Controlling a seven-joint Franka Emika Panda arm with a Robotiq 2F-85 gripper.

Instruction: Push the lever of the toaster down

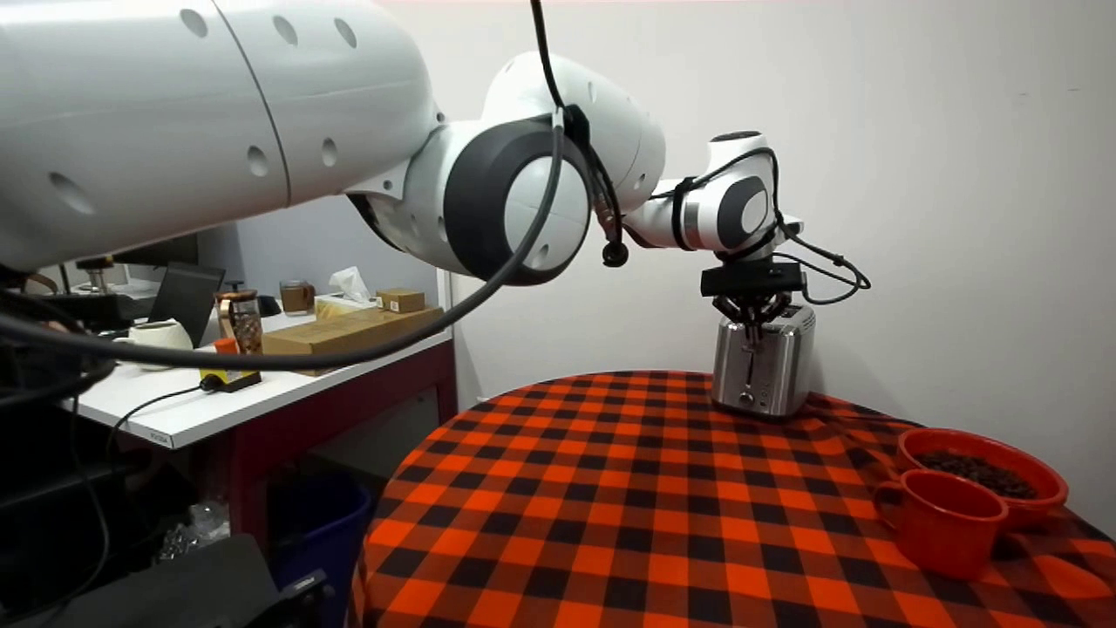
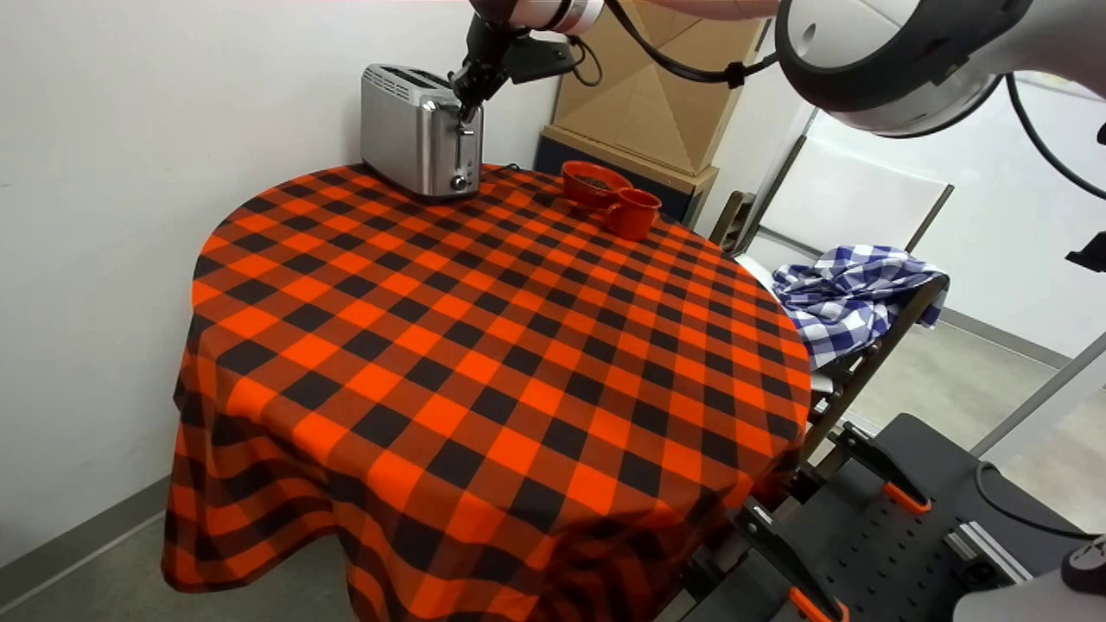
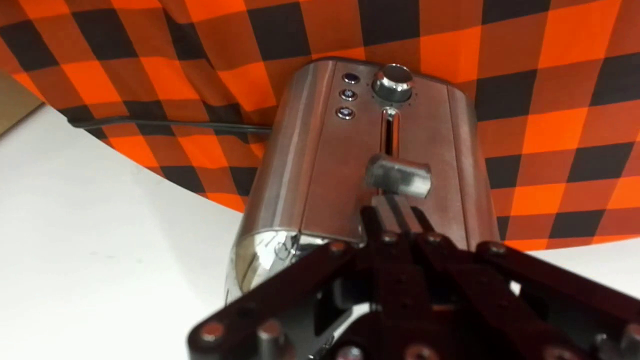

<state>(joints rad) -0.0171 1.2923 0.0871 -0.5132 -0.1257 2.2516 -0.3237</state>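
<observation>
The shiny silver toaster (image 1: 792,362) stands upright on the checked tablecloth near the wall; it also shows in an exterior view (image 2: 393,134) and in the wrist view (image 3: 327,190). Its lever (image 3: 400,176) sits in the upper part of the slot, above the round knob (image 3: 393,82). My gripper (image 3: 392,202) is shut and empty, its two fingertips pressed together. It points down in front of the toaster's lever face, with the tips just above the lever. Whether the tips touch the lever cannot be told. The gripper also shows in both exterior views (image 1: 751,333) (image 2: 467,112).
A red bowl with dark beans (image 1: 976,471) and a red mug (image 1: 950,528) stand near the toaster on the checked tablecloth (image 1: 593,506). The white wall (image 2: 259,86) is close behind the toaster. A dark cord (image 3: 170,124) runs from the toaster's side.
</observation>
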